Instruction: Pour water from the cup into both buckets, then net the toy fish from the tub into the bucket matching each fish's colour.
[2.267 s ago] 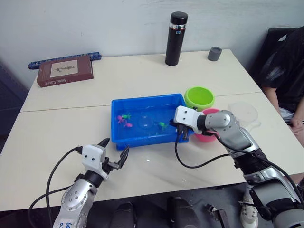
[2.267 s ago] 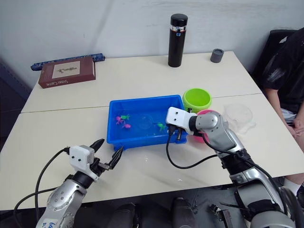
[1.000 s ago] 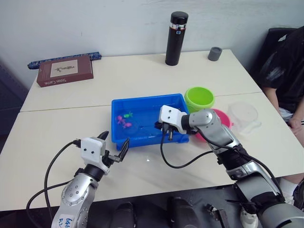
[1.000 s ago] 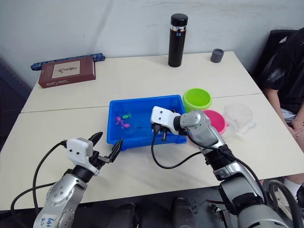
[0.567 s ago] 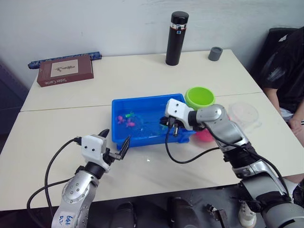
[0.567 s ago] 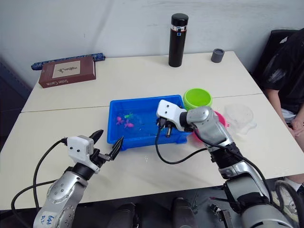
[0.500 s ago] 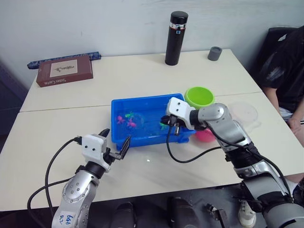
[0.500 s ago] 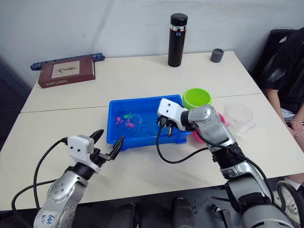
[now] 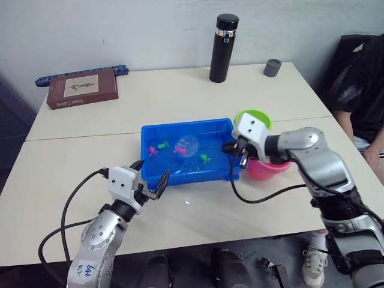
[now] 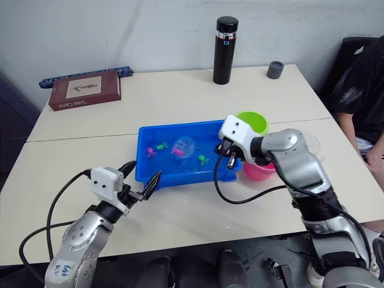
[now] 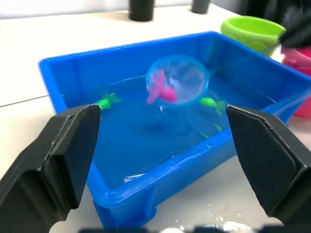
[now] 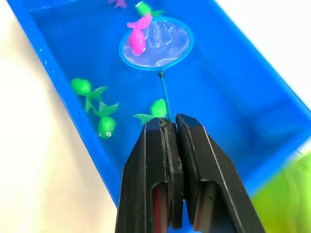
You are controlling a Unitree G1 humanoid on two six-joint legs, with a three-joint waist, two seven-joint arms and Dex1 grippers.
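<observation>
Hovering at the near rim of the tub [image 9: 180, 176], the left gripper [image 9: 151, 183] holds nothing, fingers spread. Beyond, the right gripper [image 12: 170, 145] pinches the thin handle of the net [image 12: 155, 43], where a pink fish [image 12: 137, 38] sits at the hoop's edge (barely cradled). Any tilt or jolt toward the pink bucket [image 9: 267, 168] could spill it, perhaps into the green bucket [image 9: 257, 116] just behind.
</observation>
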